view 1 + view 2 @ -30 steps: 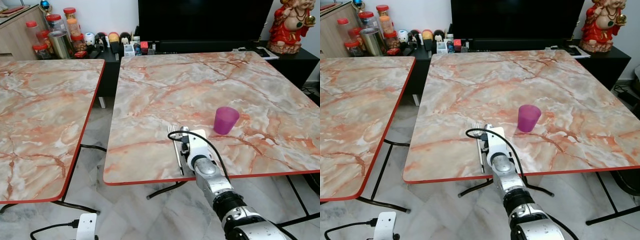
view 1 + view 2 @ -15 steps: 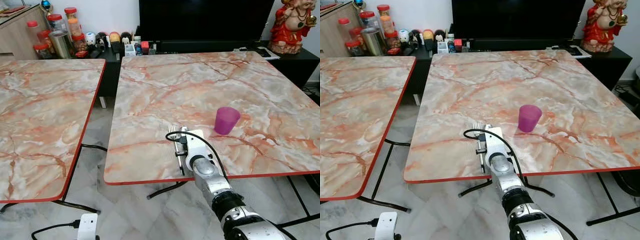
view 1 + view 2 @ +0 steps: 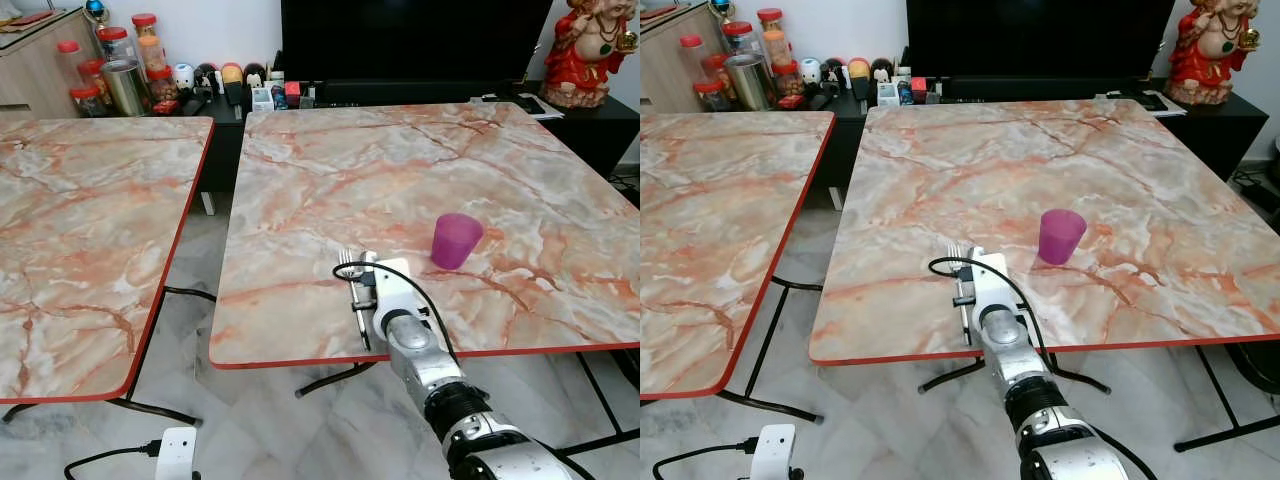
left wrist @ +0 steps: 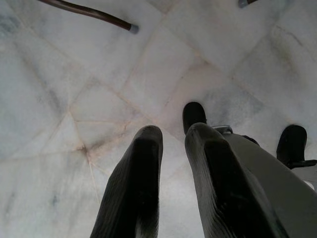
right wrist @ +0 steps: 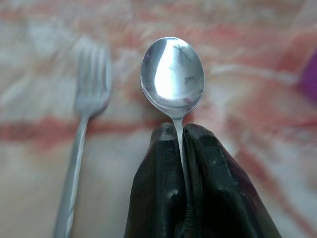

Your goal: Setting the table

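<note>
We stand at the near edge of the marble-patterned table (image 3: 400,170), where a purple cup (image 3: 456,240) sits to the right and a fork (image 3: 352,295) lies flat, tines away from us, close to the front edge. Our right gripper (image 5: 179,148) hovers just right of that fork with its fingers pinched tight on the neck of a spoon (image 5: 172,74), bowl pointing forward; our left gripper (image 4: 173,144) hangs idle over the floor, fingers slightly apart and empty. We judge this the spoon-placing step, so next we should lift it off the table and carry it, still held.
</note>
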`<state>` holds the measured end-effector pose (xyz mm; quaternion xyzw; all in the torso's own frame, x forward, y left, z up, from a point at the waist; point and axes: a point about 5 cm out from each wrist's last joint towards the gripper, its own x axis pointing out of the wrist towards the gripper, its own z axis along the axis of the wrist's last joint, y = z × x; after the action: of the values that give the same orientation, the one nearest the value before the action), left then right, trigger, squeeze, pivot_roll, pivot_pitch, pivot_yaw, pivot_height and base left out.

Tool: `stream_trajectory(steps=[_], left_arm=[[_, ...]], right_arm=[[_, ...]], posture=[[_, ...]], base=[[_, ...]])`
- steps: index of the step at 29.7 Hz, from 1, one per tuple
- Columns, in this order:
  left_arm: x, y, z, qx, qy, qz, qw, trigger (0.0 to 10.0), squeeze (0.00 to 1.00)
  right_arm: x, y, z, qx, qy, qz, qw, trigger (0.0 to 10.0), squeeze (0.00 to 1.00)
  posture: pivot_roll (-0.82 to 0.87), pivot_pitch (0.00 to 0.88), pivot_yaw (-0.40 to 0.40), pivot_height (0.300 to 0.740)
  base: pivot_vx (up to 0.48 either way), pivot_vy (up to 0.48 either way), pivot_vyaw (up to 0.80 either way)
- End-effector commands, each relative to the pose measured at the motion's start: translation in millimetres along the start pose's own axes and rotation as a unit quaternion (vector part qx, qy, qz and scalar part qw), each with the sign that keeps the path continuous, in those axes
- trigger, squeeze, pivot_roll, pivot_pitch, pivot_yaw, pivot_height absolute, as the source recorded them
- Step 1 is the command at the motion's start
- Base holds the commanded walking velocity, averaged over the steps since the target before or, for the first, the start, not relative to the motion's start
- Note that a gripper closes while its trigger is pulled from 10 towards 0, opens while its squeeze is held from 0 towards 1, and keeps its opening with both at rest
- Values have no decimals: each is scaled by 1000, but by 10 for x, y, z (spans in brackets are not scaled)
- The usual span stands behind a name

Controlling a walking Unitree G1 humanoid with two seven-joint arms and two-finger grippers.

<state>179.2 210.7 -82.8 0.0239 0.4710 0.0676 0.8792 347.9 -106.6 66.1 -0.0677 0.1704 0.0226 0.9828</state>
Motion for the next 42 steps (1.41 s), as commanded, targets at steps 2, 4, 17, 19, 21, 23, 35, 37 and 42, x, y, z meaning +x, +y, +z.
stream_trajectory(steps=[2, 4, 17, 19, 21, 23, 35, 37, 42], left_arm=[[1, 3, -1, -6, 3, 0, 1000, 10000, 0], [1, 3, 3, -6, 3, 0, 1000, 10000, 0], [3, 29, 19, -16, 0, 9, 1000, 10000, 0], [2, 32, 18, -18, -1, 11, 1000, 10000, 0], [2, 32, 15, -17, 0, 11, 1000, 10000, 0], [2, 33, 9, -14, 2, 11, 1000, 10000, 0], [2, 44, 11, -11, 3, 13, 1000, 10000, 0], [2, 44, 11, -10, 3, 13, 1000, 10000, 0], [3, 44, 17, -11, 3, 12, 1000, 10000, 0]], right_arm=[[3, -20, 294, 2, -77, -15, 997, 10000, 0], [-3, -24, 361, 5, -97, -19, 995, 10000, 0], [-110, 111, 618, 13, -202, 15, 979, 10000, 0], [-112, 113, 611, 13, -201, 17, 979, 10000, 0], [-115, 118, 609, 11, -203, 20, 979, 10000, 0], [-120, 116, 616, 10, -207, 20, 978, 10000, 0], [-126, 115, 627, 13, -211, 19, 977, 10000, 0], [-126, 117, 629, 13, -211, 19, 977, 10000, 0], [-126, 130, 633, 12, -211, 22, 977, 10000, 0]], posture=[[-64, 20, -6, 740], [-64, 20, -6, 740], [-62, 22, -5, 740], [-55, 22, -10, 740], [-55, 22, -10, 740], [-57, 20, -9, 740], [-57, 19, -6, 740], [-57, 19, -6, 740], [-54, 16, -6, 740]], base=[[0, 0, 0], [0, 0, 0], [0, 0, 0], [0, 167, 0], [0, 360, 0], [0, 480, 0], [0, 480, 0], [0, 480, 0], [0, 480, 0]])
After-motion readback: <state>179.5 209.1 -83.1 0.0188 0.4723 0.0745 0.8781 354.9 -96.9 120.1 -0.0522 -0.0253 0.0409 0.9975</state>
